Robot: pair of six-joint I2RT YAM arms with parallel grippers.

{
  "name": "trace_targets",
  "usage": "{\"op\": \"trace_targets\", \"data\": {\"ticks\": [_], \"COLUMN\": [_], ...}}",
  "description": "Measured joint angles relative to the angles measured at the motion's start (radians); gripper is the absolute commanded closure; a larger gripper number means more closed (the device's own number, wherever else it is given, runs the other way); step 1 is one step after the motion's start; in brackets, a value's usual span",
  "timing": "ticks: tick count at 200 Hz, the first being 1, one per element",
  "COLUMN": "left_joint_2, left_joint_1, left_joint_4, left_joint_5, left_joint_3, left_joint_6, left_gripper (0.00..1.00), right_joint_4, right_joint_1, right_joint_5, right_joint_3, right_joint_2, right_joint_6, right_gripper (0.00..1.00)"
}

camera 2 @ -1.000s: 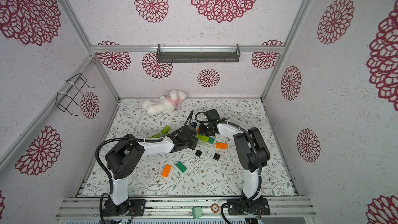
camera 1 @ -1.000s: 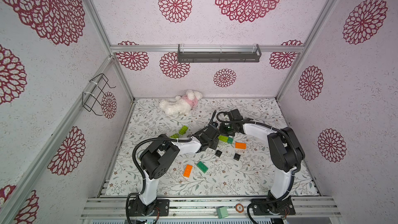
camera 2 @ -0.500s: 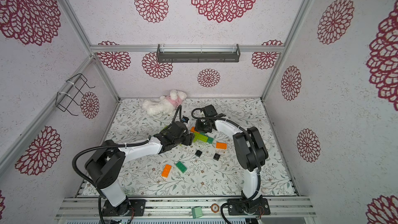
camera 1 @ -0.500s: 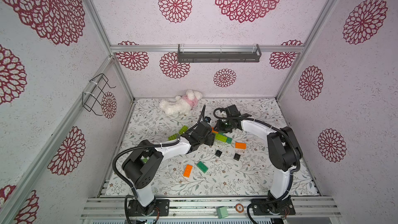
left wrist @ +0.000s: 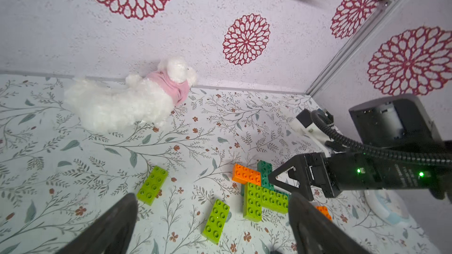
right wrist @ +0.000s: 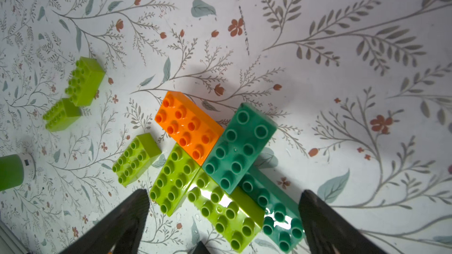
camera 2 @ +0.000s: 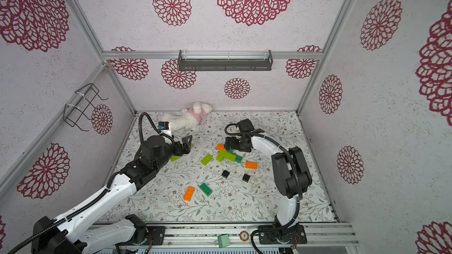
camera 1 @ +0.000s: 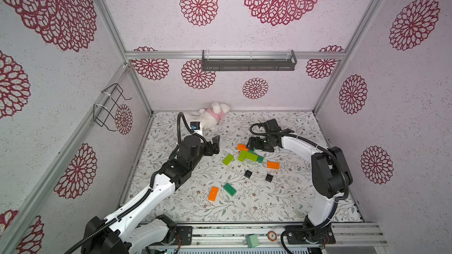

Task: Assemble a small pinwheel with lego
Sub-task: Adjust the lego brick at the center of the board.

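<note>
The lego pinwheel [camera 1: 247, 155] lies flat mid-table: orange [right wrist: 188, 128], dark green [right wrist: 241, 145] and two lime [right wrist: 175, 179] bricks joined around a centre, with another dark green brick [right wrist: 274, 211] under them. My right gripper [right wrist: 223, 193] hovers open just over it, also shown in a top view [camera 1: 254, 144], holding nothing. My left gripper [camera 1: 215, 145] stands open and empty to the left of the pinwheel, apart from it. Loose lime bricks [left wrist: 216, 217] [left wrist: 152, 184] lie on the floor in front of the left gripper [left wrist: 211, 196].
Nearer the front lie an orange brick [camera 1: 273, 165], two black squares [camera 1: 248, 173] [camera 1: 269, 177], a dark green brick [camera 1: 230, 189] and another orange one [camera 1: 213, 193]. A white plush toy [camera 1: 212, 118] rests against the back wall. A lime brick [camera 2: 176, 158] sits partly under the left arm.
Both grippers have opened wide. The left arm has drawn back to the left, away from the joined bricks. The right gripper stays over them.
</note>
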Motion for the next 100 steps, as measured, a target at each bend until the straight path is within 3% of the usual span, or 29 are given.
{"op": "trace_targets", "data": {"ticks": [57, 100], "left_joint_2": [-0.023, -0.011], "left_joint_1": [0.234, 0.317], "left_joint_4": [-0.125, -0.229], "left_joint_5": [0.311, 0.479], "left_joint_3": [0.071, 0.163], "left_joint_6": [-0.13, -0.096], "left_gripper": [0.03, 0.03], "right_joint_4": [0.052, 0.085], "right_joint_1": [0.006, 0.033], "right_joint_5": [-0.062, -0.098], "right_joint_3": [-0.005, -0.055], "right_joint_2": [0.043, 0.042], "right_joint_6": [-0.005, 0.013], "right_gripper": [0.01, 0.01]}}
